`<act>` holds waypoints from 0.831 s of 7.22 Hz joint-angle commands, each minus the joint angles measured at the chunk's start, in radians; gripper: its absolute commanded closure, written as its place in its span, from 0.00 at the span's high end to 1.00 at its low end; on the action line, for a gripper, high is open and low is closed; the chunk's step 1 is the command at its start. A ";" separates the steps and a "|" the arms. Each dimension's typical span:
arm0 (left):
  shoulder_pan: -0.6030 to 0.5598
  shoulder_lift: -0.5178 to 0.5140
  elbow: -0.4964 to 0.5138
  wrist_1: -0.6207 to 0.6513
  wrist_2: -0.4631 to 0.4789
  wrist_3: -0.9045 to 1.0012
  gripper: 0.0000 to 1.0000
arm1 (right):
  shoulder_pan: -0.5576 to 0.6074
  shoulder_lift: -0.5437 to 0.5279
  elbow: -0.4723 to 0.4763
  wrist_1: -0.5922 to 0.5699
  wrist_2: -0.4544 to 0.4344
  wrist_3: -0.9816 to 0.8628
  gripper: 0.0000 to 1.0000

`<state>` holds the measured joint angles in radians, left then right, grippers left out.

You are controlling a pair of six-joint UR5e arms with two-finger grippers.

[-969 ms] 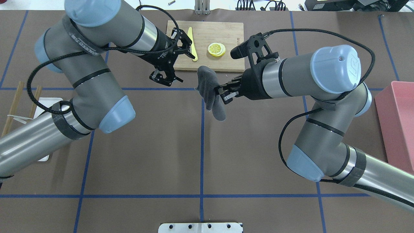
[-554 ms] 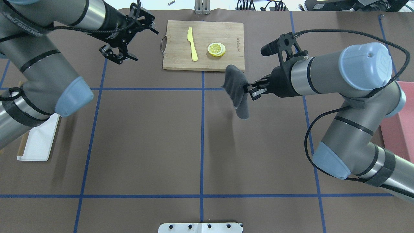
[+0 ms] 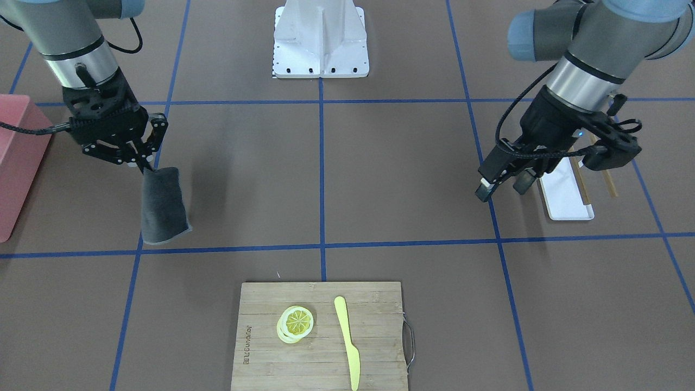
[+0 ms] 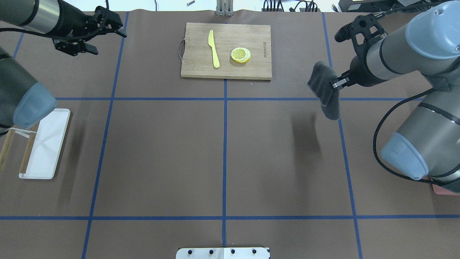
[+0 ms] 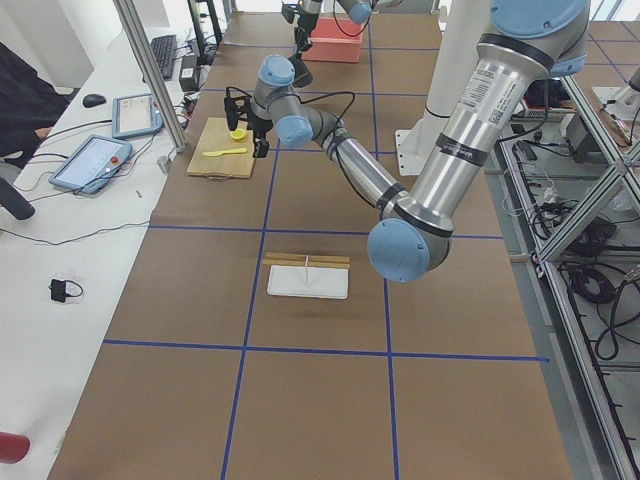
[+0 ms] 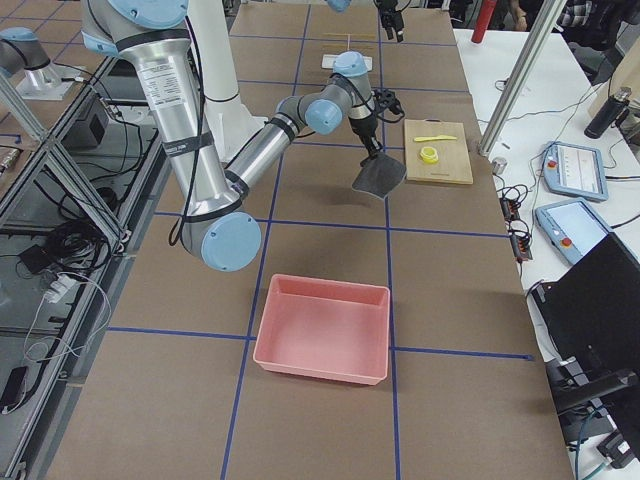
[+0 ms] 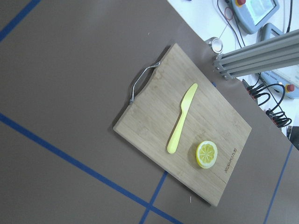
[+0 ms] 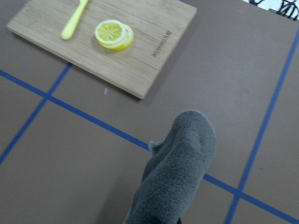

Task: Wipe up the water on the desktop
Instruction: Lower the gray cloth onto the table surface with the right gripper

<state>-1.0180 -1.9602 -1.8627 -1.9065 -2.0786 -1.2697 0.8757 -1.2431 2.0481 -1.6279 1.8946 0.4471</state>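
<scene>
The desktop (image 4: 161,151) is a flat brown surface crossed by blue tape lines; I see no water on it. My right gripper (image 4: 336,83) is shut on the top edge of a dark grey cloth (image 4: 325,91), which hangs above the desktop's right half. The cloth also shows in the front view (image 3: 162,209) under the right gripper (image 3: 142,164), and in the right wrist view (image 8: 177,172). My left gripper (image 4: 110,44) is open and empty above the far left of the desktop. In the front view the left gripper (image 3: 502,189) hangs beside the white tray.
A bamboo cutting board (image 4: 258,68) with a yellow knife (image 4: 214,48) and lemon slices (image 4: 240,54) lies at the back centre. A white tray (image 4: 45,144) and two joined wooden bars lie at the left. A pink bin (image 6: 325,330) stands at the right.
My right gripper has carried the cloth from the table's centre out to the right. My left arm has swung back to the far left, away from the cutting board, still open.
</scene>
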 commanded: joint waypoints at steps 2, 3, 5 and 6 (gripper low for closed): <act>-0.057 0.167 -0.076 -0.003 -0.009 0.308 0.98 | 0.014 -0.025 0.001 -0.254 -0.164 -0.377 0.00; -0.059 0.181 -0.078 -0.005 -0.005 0.312 0.98 | -0.045 -0.025 -0.002 -0.283 -0.160 -0.381 0.00; -0.063 0.184 -0.070 -0.006 0.000 0.314 0.98 | -0.177 0.028 -0.041 -0.387 -0.120 -0.361 0.00; -0.069 0.184 -0.069 -0.006 0.000 0.314 0.98 | -0.207 0.036 -0.058 -0.395 -0.088 -0.349 0.00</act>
<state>-1.0812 -1.7774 -1.9340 -1.9123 -2.0792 -0.9566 0.7186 -1.2260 2.0121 -1.9936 1.7714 0.0869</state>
